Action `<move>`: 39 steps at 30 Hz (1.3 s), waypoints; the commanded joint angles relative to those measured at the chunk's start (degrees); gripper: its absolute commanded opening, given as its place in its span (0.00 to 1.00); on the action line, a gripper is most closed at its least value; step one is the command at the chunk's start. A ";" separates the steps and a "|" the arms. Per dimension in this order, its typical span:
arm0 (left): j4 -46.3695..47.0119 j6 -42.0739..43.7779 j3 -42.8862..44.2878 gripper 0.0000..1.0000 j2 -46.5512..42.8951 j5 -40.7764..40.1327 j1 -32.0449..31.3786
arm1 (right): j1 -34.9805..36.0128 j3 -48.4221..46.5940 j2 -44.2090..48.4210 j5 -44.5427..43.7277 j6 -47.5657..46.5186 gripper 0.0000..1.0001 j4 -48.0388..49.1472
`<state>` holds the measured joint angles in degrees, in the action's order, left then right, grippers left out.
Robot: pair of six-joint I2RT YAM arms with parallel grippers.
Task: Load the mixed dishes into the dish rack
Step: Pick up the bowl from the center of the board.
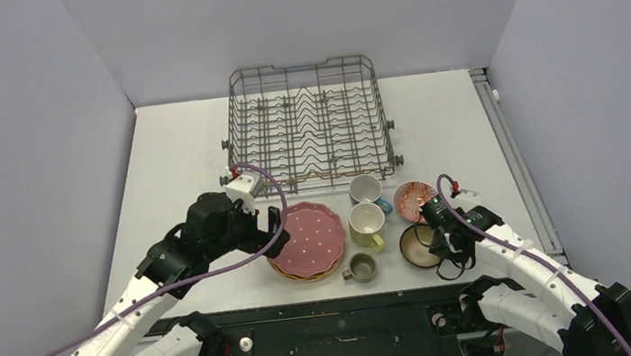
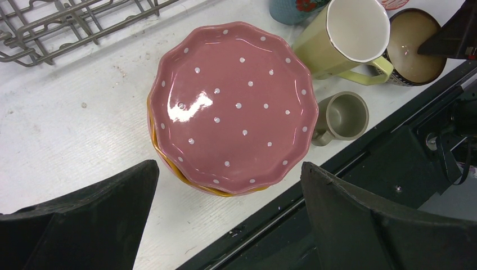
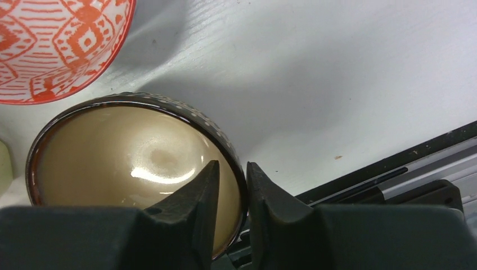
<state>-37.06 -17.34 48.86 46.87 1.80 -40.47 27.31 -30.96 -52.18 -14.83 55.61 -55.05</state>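
Note:
The dish rack (image 1: 307, 124) stands empty at the back centre. A pink dotted plate (image 1: 305, 235) tops a stack with an orange plate (image 2: 169, 164) under it. My left gripper (image 1: 269, 229) is open and empty just above the stack's left edge; in the left wrist view the gripper (image 2: 229, 169) has its jaws spread narrower than the pink plate (image 2: 233, 107). My right gripper (image 1: 440, 240) is shut on the right rim of the dark brown bowl (image 3: 124, 157), one finger inside and one outside. The bowl (image 1: 416, 246) rests on the table.
A blue mug (image 1: 366, 189), a yellow mug (image 1: 366, 223) and a small grey-olive mug (image 1: 360, 267) stand between the plates and the bowls. The red-patterned bowl (image 1: 414, 199) sits just behind the brown bowl. The table's black front rail (image 1: 337, 307) runs close by.

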 commanded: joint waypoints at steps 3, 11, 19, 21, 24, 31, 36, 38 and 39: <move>1.88 0.63 0.00 0.96 -0.49 -0.15 -0.23 | -0.06 -0.56 -0.13 -0.59 0.40 0.12 1.19; 1.82 0.64 0.01 0.96 -0.54 -0.33 -0.23 | 0.00 -2.30 1.82 -2.10 -0.12 0.00 -0.95; 2.07 0.69 0.22 0.96 -0.91 0.53 -0.10 | 0.74 -8.22 5.75 -5.17 -1.17 0.00 -7.35; 2.34 0.65 0.21 0.96 -1.17 0.80 -0.13 | 1.24 -9.86 6.30 -5.98 -1.35 0.00 -9.62; 2.53 0.52 0.46 0.96 -1.33 1.26 -0.14 | 2.01 -12.80 7.05 -7.17 -1.75 0.00 -11.20; 4.06 -1.07 1.53 0.96 -1.35 4.41 -0.17 | 3.27 -21.31 6.82 -9.24 -4.83 0.00 -14.67; 5.04 -2.46 2.84 0.96 -1.33 7.70 -0.18 | 4.47 -26.97 4.92 -10.70 -7.14 0.00 -15.90; 5.53 -3.58 3.44 0.96 -1.43 8.79 -0.15 | 5.08 -28.76 3.97 -10.61 -8.06 0.00 -15.85; 5.73 -3.84 3.61 0.96 -1.43 9.12 -0.19 | 5.57 -29.98 3.60 -10.50 -8.72 0.00 -15.59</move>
<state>-35.57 -19.11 48.90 46.17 7.40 -40.47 31.51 -55.96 -47.07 -22.55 49.45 -71.72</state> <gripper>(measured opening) 0.963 0.054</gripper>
